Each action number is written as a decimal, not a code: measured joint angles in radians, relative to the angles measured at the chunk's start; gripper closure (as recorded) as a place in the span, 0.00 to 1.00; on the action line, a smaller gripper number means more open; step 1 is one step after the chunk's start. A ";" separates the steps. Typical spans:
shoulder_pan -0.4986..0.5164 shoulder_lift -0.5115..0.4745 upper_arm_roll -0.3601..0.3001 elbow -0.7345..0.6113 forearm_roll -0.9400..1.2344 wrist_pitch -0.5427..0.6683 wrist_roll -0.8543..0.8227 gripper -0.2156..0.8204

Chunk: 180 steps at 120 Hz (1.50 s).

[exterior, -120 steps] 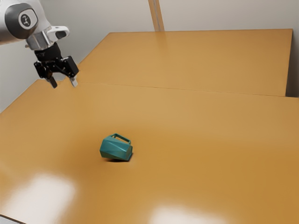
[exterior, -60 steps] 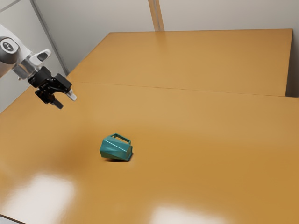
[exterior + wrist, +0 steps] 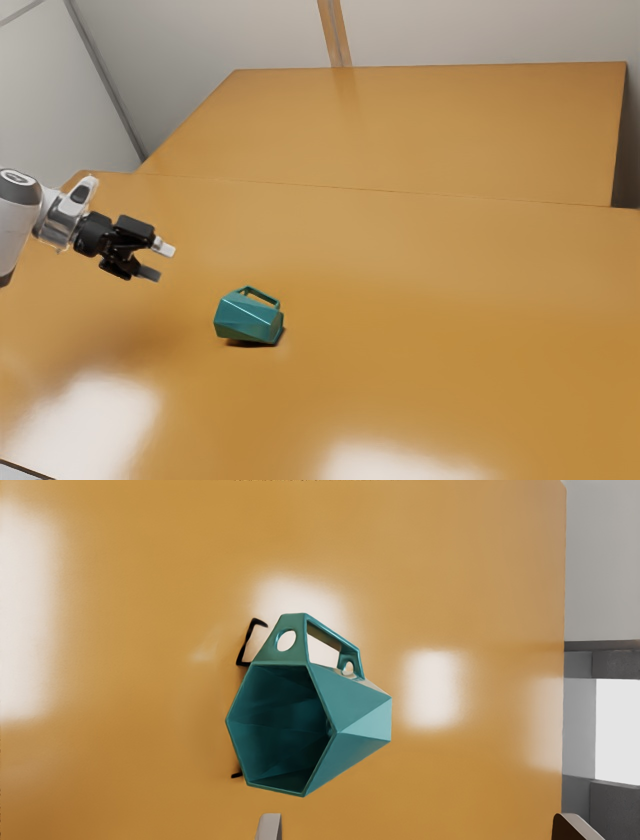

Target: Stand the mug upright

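My gripper (image 3: pixel 160 260) is open above the table, tilted toward the exterior view's right, with nothing between its fingers. The teal faceted mug (image 3: pixel 248 318) lies on its side on the table, a short gap beyond the fingertips and lower in the exterior view; its handle is raised on top. From the wrist view, the mug (image 3: pixel 350 725) turns its hollow mouth toward the camera. The two fingertips of the gripper (image 3: pixel 417 827) stand wide apart there, not touching the mug.
The glossy orange-brown table (image 3: pixel 420 300) surrounds the mug. Behind it runs a second table section (image 3: pixel 420 130), with a pale wall (image 3: pixel 480 30) further back. In the wrist view, grey blocks (image 3: pixel 615 805) stand past the table's edge.
My hand has come down beside the exterior view's left side and swung from pointing downward to nearly level, facing the mug. The mug has stayed where it was.
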<state>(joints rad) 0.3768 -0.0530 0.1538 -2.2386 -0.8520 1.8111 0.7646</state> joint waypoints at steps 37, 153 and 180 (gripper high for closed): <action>0.041 0.098 0.006 -0.036 -0.110 0.001 0.176 0.22; -0.046 0.158 0.005 -0.063 -0.120 -0.006 0.386 0.22; -0.084 0.159 0.003 -0.067 -0.123 -0.007 0.401 0.22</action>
<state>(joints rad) 0.2929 0.1056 0.1567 -2.3054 -0.9750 1.8041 1.1655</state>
